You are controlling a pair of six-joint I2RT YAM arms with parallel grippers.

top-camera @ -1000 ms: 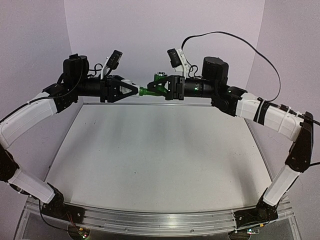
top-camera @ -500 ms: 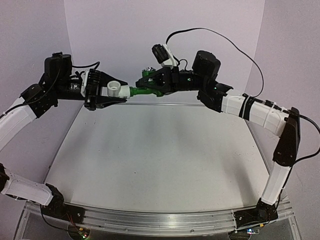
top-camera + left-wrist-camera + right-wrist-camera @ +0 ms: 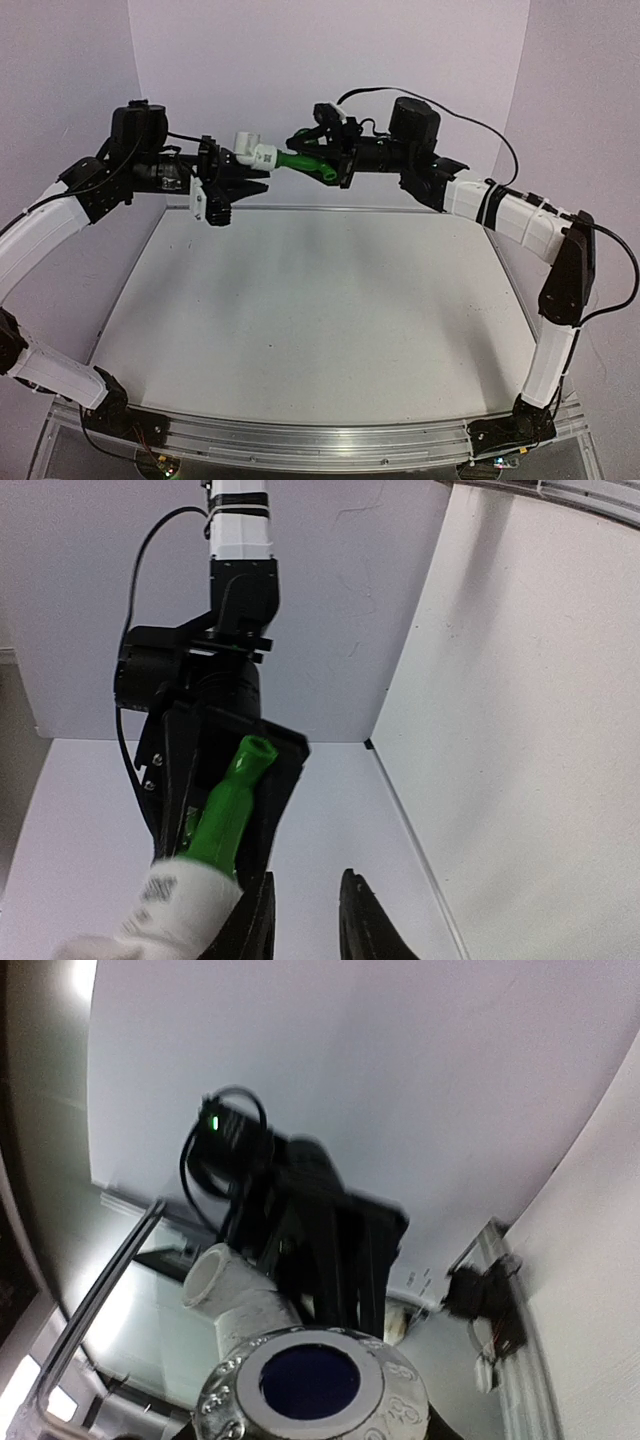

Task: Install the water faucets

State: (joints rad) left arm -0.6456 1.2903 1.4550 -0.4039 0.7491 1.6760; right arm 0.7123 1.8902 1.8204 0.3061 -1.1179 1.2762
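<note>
Mid-air, blocky white fitting (image 3: 252,150) on green tap (image 3: 298,161) in right jaws (left jaws open)

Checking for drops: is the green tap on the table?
No, the green tap is up in the air, against the white fitting.

Soft, even light from overhead fills the top view. The bench (image 3: 300,320) carries only faint, diffuse shadows near its far edge, and its sides bow from lens distortion. The walls (image 3: 330,60) take a lilac cast. In the left wrist view the white fitting (image 3: 165,915) smears out of focus, while the green tap (image 3: 228,805) is sharper. The right wrist view is the poorest of the 3: dark down its left side, glare at top left, motion blur across the middle, and a soft silvery ring (image 3: 315,1380).
</note>
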